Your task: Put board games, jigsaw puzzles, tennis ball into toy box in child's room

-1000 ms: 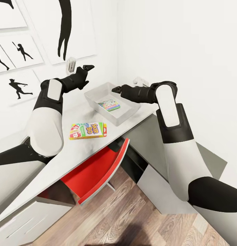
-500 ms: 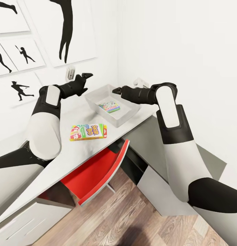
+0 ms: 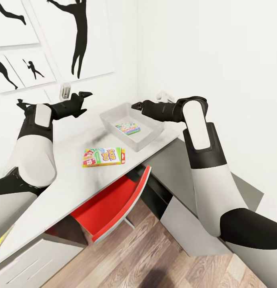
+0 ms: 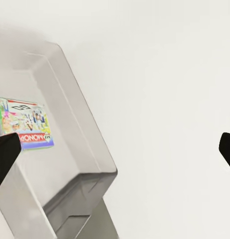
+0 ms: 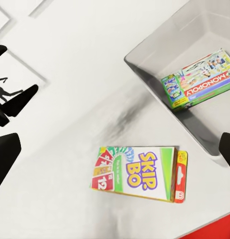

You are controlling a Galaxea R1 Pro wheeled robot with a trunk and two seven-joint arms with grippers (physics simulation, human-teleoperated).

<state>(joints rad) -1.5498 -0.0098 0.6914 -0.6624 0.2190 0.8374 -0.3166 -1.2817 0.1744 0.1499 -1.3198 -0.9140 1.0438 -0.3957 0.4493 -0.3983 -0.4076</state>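
Left pincer (image 3: 83, 95) swung away from toy box (image 3: 152, 138) | both pincers (image 3: 135, 106) open, empty

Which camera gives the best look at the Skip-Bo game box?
The right wrist view: the Skip-Bo box lies whole and close, its lettering readable, on the table. The head view shows it smaller, beside the toy box.
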